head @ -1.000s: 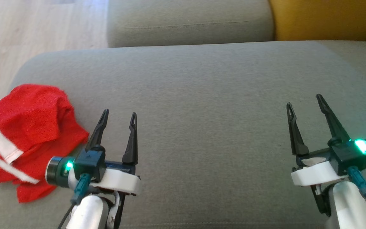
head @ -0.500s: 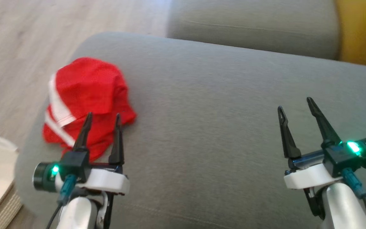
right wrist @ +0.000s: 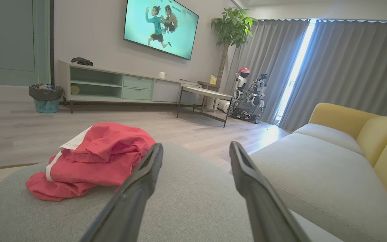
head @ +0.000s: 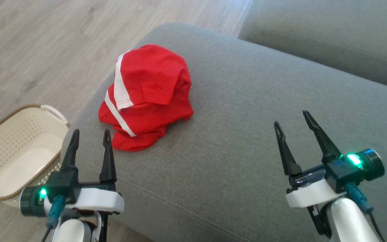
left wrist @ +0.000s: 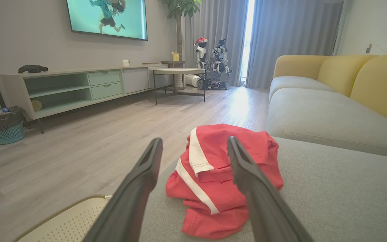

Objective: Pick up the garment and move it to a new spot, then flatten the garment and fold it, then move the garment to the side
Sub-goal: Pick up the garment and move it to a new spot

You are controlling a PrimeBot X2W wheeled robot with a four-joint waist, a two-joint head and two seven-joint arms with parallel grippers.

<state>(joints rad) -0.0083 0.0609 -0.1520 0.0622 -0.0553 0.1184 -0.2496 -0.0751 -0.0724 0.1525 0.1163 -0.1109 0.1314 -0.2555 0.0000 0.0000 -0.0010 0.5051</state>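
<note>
Parted jaws on both my left gripper (head: 90,131) and my right gripper (head: 291,118), with nothing between either pair, both poised over the grey sofa cushion (head: 247,141). Just ahead of my left fingertips, not touching them, lies the crumpled red garment (head: 146,94) with white stripes, well off to the left of my right jaws. Further left of my left jaws, past the cushion's edge, a cream perforated basket (head: 12,141) sits on the wooden floor (head: 45,50).
</note>
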